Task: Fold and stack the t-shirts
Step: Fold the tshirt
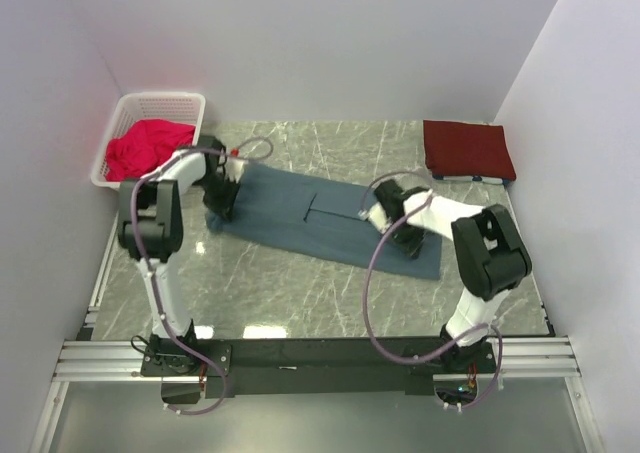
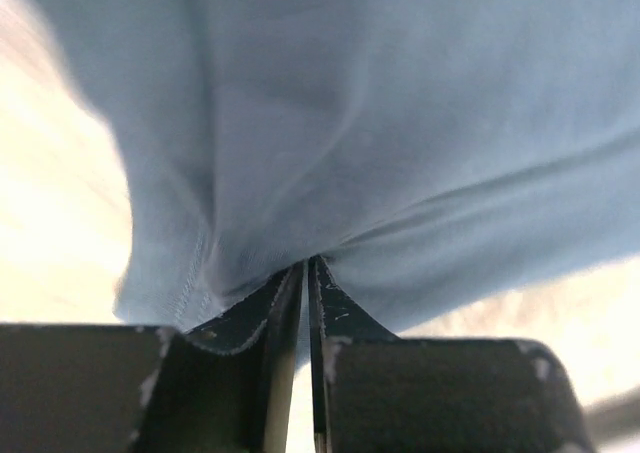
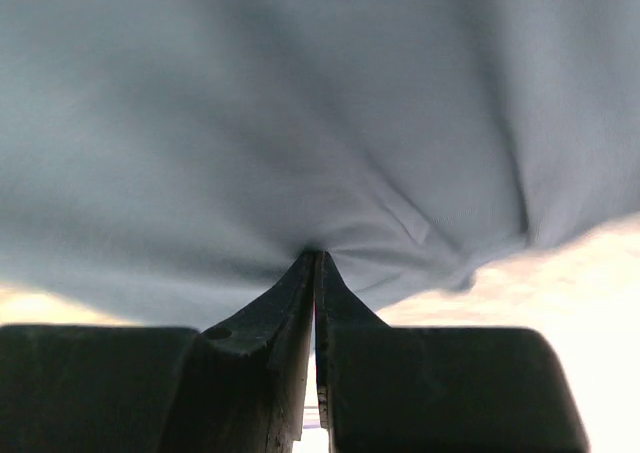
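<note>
1. Two arm bases [image 1: 185, 355] sit closest, at the near edge of the table [image 1: 280, 288], seen from above.
2. Past them, the blue-grey shirt [image 1: 320, 218] lies in a long strip across the middle of the table, going left to right. It looks partly folded.
3. At its left end is the left gripper [image 1: 221, 205]. Near its right end is the right gripper [image 1: 403, 235]. Both are down on the cloth.
4. Far right, the maroon shirt [image 1: 468, 149] lies in a neat folded square. That one looks done.
5. Far left, a white basket [image 1: 160, 101] holds red cloth [image 1: 148, 145]. I cannot tell if it is another shirt.
6. In the left wrist view, the left gripper [image 2: 305, 269] is squeezed almost closed, pinching a bunch of the blue-grey shirt [image 2: 380, 123].
7. In the right wrist view, the right gripper [image 3: 314, 259] is squeezed tight too, with the blue-grey shirt [image 3: 300, 103] nipped between its tips.
8. I think the job is about half done. The blue-grey shirt needs more folding, then it should go on top of the maroon shirt.
</note>
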{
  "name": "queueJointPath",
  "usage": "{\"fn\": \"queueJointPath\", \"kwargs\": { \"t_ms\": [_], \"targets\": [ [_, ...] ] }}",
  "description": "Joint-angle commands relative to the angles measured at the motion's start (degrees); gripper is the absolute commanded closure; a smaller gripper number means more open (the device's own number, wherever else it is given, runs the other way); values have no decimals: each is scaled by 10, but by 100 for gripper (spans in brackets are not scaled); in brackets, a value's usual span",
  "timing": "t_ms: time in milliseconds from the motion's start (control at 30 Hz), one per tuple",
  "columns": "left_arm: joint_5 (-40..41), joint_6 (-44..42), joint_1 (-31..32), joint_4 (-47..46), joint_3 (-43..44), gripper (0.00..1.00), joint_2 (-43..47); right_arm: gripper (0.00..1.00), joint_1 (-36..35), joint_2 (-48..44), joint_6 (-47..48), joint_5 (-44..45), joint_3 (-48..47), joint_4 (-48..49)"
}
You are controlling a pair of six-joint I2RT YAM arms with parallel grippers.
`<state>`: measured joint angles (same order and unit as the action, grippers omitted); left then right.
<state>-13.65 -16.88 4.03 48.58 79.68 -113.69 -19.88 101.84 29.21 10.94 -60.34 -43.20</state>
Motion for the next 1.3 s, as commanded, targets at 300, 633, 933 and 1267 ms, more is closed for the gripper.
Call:
{"fn": "queueJointPath", "kwargs": {
  "t_ms": [300, 633, 933, 1267],
  "targets": [
    [-23, 49, 19, -65, 304, 61, -59, 87, -178, -133, -76, -315, -84, -148],
    [-95, 159, 32, -124, 116, 82, 29, 90, -35, 22, -37, -125, -169, -74],
    [-31, 193, 32, -157, 30, 82, 52, 94, -37, 106, -31, -99, -135, -71],
    [13, 205, 32, -140, 89, 83, -33, 94, -248, 45, -88, -218, -17, -98]
  ]
}}
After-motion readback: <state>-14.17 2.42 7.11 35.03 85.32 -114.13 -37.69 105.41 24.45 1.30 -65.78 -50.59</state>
